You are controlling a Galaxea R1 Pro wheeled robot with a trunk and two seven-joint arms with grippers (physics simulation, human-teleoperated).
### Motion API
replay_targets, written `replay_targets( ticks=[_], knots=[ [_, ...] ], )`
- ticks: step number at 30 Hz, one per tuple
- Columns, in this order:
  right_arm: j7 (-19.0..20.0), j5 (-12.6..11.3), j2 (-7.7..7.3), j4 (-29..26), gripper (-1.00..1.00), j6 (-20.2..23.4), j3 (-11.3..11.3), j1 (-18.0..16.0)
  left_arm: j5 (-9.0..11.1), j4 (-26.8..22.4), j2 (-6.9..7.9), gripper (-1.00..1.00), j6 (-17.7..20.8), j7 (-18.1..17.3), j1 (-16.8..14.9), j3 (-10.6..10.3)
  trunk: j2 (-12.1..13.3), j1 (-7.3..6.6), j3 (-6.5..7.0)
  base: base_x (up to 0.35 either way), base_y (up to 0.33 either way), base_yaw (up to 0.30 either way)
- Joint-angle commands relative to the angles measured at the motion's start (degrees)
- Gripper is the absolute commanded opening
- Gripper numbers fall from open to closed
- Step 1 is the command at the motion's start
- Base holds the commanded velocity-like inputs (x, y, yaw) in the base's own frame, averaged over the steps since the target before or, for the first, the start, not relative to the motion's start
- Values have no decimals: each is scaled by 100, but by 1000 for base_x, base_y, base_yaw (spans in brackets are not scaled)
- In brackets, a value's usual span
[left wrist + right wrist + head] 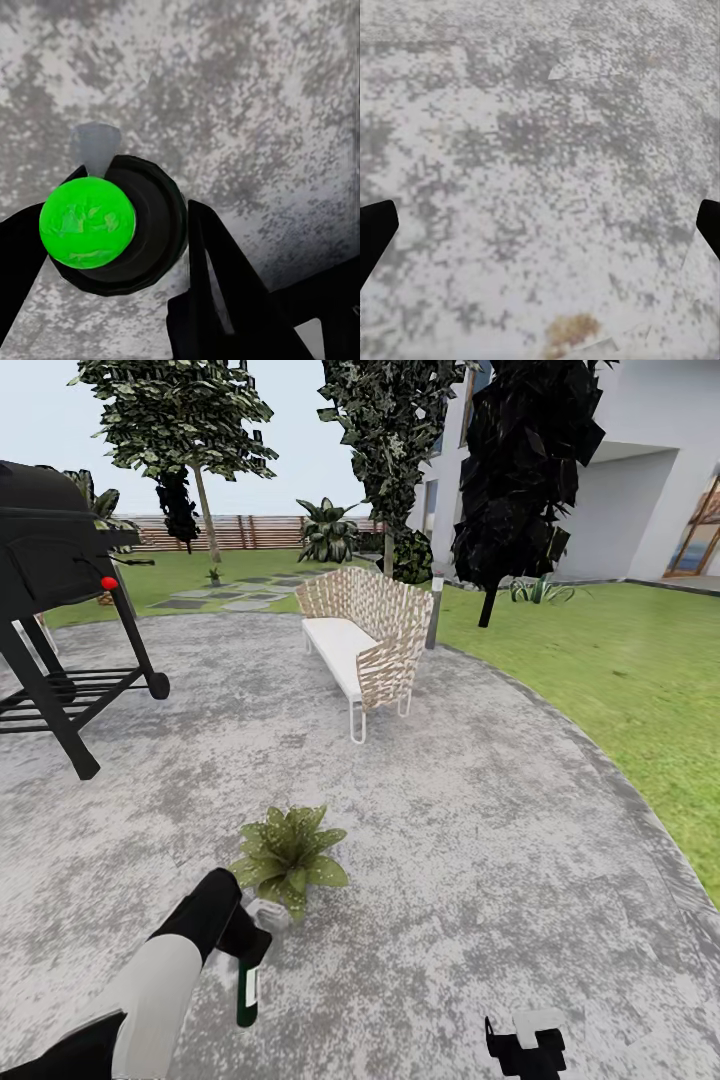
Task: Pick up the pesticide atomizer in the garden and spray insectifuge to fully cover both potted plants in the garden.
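Note:
One potted plant (288,855), a low rosette of pointed green leaves, sits on the grey patio (480,830) just ahead of me. My left gripper (245,942) is shut on the pesticide atomizer (247,990) right beside the plant's near side. The dark bottle hangs toward me and its spray head (266,913) is green with a small grey nozzle. From the left wrist, the bottle's bright green top (88,222) sits between the black fingers (221,285). My right gripper (525,1045) is low at the front right, open over bare paving (540,165). A tiny green plant (213,574) stands far off by the stepping stones.
A black grill (60,590) on wheels stands at the left. A woven bench (365,630) with a white seat is ahead, a short lamp post (434,612) behind it. Lawn (620,680) borders the patio on the right, with dark trees (520,470), a fence and a house beyond.

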Motion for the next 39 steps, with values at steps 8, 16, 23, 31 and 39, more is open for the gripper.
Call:
replay_targets(
  ticks=[8,16,23,31,39],
  knots=[
    [-23,61,1,8,100,-22,-37,-5,251,-10,31,-100,94,-72,34,-31,-2,-1,-5,-71,0,0],
    [-18,62,10,14,100,-22,-32,-5,189,-1,166,-100,-847,-73,79,-65,-2,-1,-5,-333,0,0],
    [-14,70,18,17,100,-22,-32,-5,207,77,490,-100,-1940,-80,172,-61,-2,-1,-5,-332,21,0],
    [-14,70,18,17,100,-22,-32,-5,197,83,518,-100,-1983,-83,206,-59,-2,-1,-5,-130,263,0],
    [-14,76,9,105,100,-22,-32,-5,192,84,513,-100,-1985,-69,208,-52,-2,-1,-5,0,281,0]
  ],
)
